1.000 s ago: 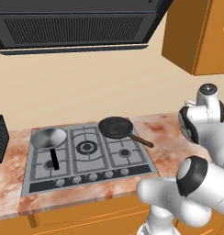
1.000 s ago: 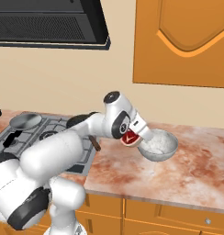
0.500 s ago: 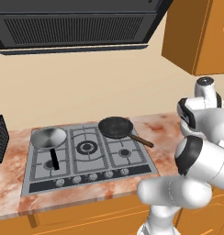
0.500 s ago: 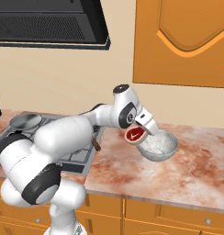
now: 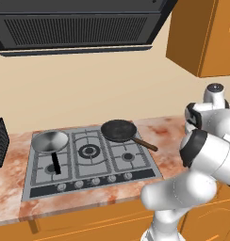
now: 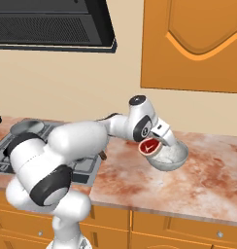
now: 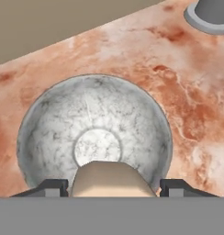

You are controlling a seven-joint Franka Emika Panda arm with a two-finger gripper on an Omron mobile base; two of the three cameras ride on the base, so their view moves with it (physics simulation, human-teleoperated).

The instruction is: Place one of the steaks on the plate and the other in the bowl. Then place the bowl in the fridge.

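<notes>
Hand view: gripper (image 7: 113,186) pinching steak (image 7: 114,180) above bowl (image 7: 49,124), over the bowl's near edge.

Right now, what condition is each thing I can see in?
steak: held in the tool, just above the bowl
tool: shut on the steak
bowl: upright on the counter, empty
black frying pan: on the stove, empty
silver pan: on the stove, empty

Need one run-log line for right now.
phase: steak carried to bowl | gripper: shut on steak, over bowl | bowl: on counter, nothing inside | release: not yet
</notes>
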